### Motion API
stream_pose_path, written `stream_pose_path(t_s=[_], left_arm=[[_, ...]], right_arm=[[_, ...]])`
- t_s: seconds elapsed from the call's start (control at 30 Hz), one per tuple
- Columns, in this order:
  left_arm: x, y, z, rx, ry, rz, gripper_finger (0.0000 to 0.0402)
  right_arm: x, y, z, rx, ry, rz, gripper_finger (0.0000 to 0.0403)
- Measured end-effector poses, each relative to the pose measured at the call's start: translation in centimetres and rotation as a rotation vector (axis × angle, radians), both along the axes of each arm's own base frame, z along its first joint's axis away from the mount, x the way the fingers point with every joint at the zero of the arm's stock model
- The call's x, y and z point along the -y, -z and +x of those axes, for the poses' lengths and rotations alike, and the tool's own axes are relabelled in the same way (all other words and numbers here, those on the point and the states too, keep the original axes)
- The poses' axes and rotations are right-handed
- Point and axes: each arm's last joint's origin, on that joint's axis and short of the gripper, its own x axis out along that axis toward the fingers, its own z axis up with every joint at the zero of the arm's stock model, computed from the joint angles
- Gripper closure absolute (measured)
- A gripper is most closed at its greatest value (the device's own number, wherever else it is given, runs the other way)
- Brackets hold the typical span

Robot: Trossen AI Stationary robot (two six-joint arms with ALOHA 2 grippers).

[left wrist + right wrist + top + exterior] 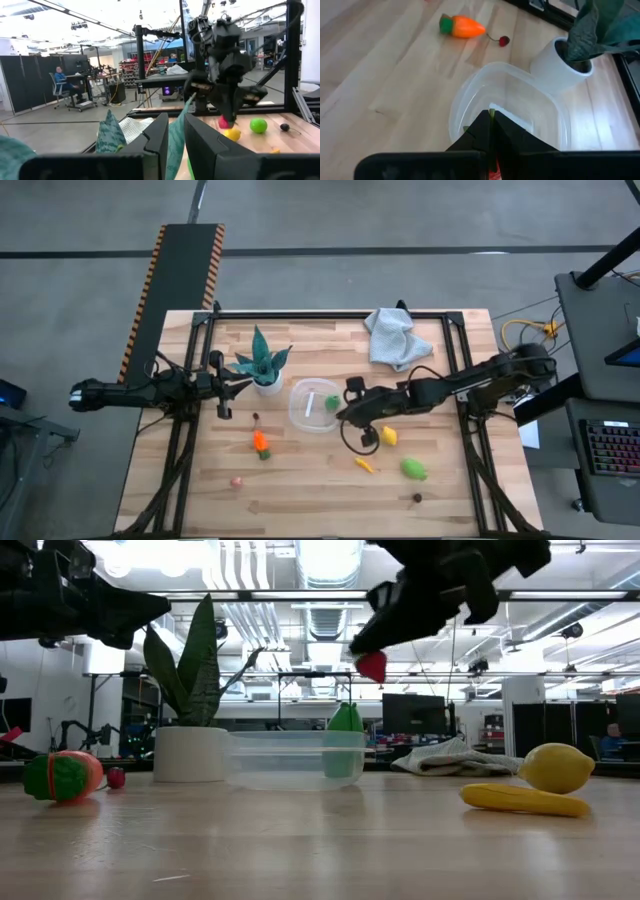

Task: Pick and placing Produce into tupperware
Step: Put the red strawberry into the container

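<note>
Red produce piece half-hidden in clamped right fingers above tupperware; left fingers slightly apart.

Bright, even light from ceiling strips – in the low view they glare white overhead, leaving both arms near-black silhouettes. Shadows on the wooden table are soft and faint. The left wrist view's near fingers are blurred – its upper background washes out pale
</note>
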Motion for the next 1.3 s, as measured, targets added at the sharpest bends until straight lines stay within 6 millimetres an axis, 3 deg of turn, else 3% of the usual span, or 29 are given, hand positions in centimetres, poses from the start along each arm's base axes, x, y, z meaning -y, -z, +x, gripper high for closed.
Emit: stream_pose_path(t_s=[0.57,1.3], left_arm=[[0.0,-0.1,0.0,0.007,0.0,0.0,0.0353],[0.0,-0.1,0.0,0.007,0.001,0.0,0.0353]], right_arm=[[0.5,3.4,3.9,-0.06,0.008,-0.053,0.0394],[1.6,5.1,4.5,-0.097,0.034,-0.046,0.0394]])
